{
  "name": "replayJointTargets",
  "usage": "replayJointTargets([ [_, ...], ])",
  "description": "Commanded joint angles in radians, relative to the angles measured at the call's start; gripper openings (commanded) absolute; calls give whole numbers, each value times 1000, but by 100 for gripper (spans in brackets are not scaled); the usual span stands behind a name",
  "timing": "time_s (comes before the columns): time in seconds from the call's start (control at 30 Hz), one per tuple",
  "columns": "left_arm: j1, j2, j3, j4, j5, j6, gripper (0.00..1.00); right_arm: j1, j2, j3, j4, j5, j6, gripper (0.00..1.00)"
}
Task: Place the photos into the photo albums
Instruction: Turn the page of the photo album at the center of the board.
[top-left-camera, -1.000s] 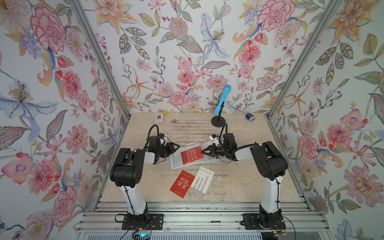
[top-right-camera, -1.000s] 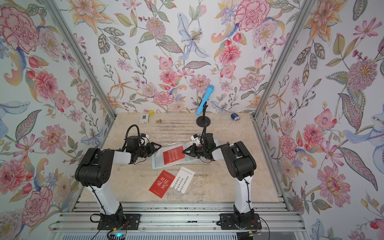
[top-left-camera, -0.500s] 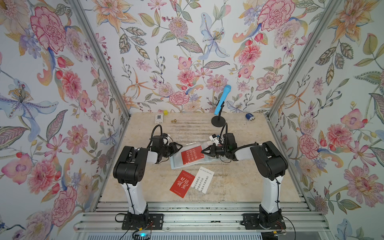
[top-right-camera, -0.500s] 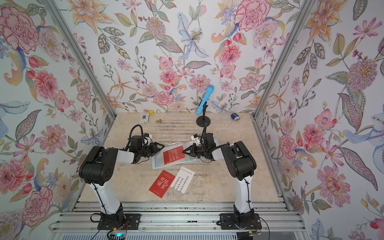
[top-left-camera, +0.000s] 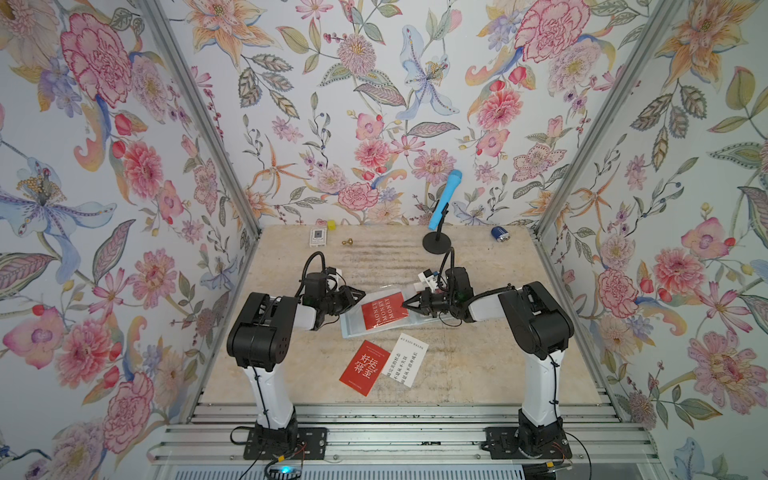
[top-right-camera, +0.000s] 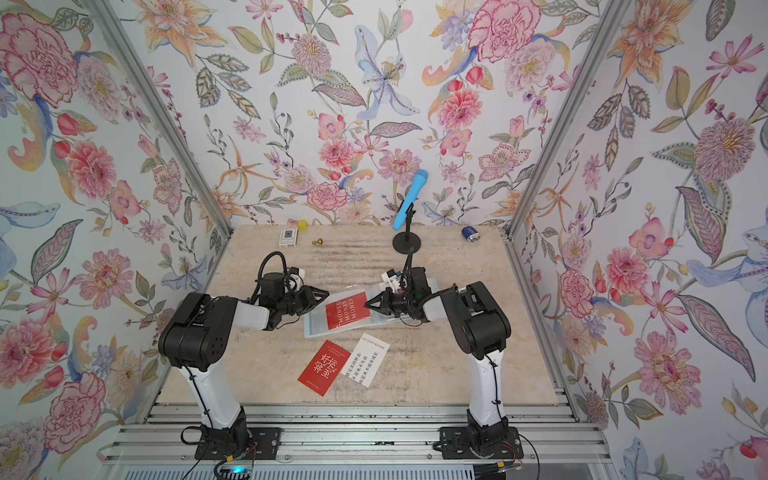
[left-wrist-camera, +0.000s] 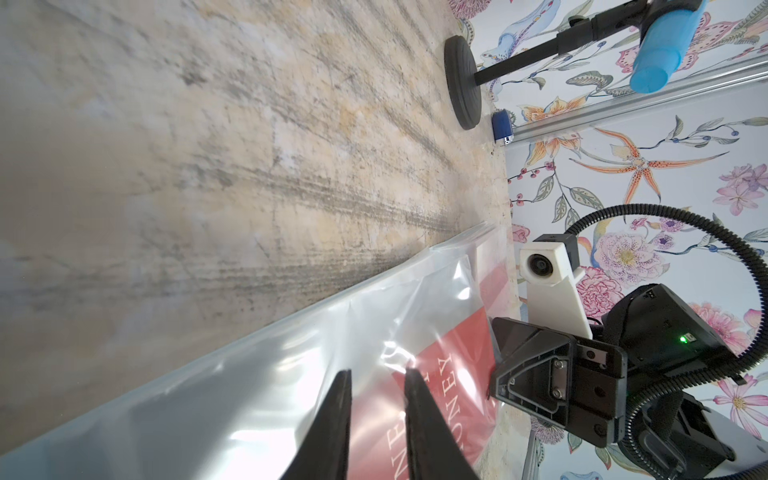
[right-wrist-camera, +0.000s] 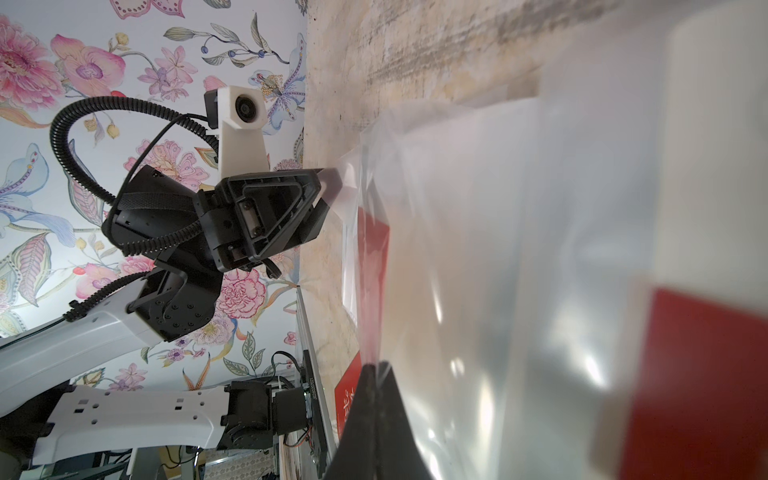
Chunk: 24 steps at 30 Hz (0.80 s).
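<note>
In both top views the pale blue album lay open and askew at the middle of the table, between the two arms. The red MONEY card rested on its glossy page. The left gripper reached to the album's far left corner. The right gripper met the MONEY card's right edge, its jaws pressed together. Nearer the robot, just off the album, a red card with Chinese lettering lay flat, touching a white card of printed text on its right. Near the table's back edge sat a small white box and a blue microphone on a black stand

In the left wrist view the left gripper was released: its two fingers stood slightly apart over the clear sleeve, with film showing through the gap. Whether they touched the film could not be told. The MONEY card showed red through the wrinkled film, and the clenched right gripper sat at the card's edge

In the right wrist view the right gripper had its fingers together, with the creased film of the sleeve running up to their tip. Whether they pinched film or card could not be told. Across from it, the left gripper sat at the sleeve's corner, where a flap of film stood lifted against its tip
</note>
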Motion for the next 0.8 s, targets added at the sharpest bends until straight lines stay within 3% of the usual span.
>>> replayJointTargets([
  [0.0, -8, 5, 15, -55, -28, 52, 30, -6, 9, 6, 47, -12, 12, 0],
  [0.07, -6, 1, 23, -100, -51, 87, 41, -6, 9, 6, 45, -12, 12, 0],
  [0.23, -7, -8, 39, -193, -104, 162, 44, -4, 12, 11, 47, -12, 15, 0],
  [0.33, -7, -2, 32, -180, -102, 155, 35, -5, 14, 12, 47, -12, 16, 0],
  [0.5, -9, -16, 40, -192, -108, 161, 4, -4, 12, 7, 43, -7, 15, 0],
  [0.57, -8, -24, 50, -209, -110, 168, 0, -4, 11, 4, 41, 0, 11, 2],
  [0.7, -8, -52, 66, -240, -110, 176, 0, -8, -8, -3, 10, 31, -5, 25],
  [0.77, -7, -70, 73, -262, -113, 184, 0, -13, -29, -5, -44, 68, -37, 30],
])
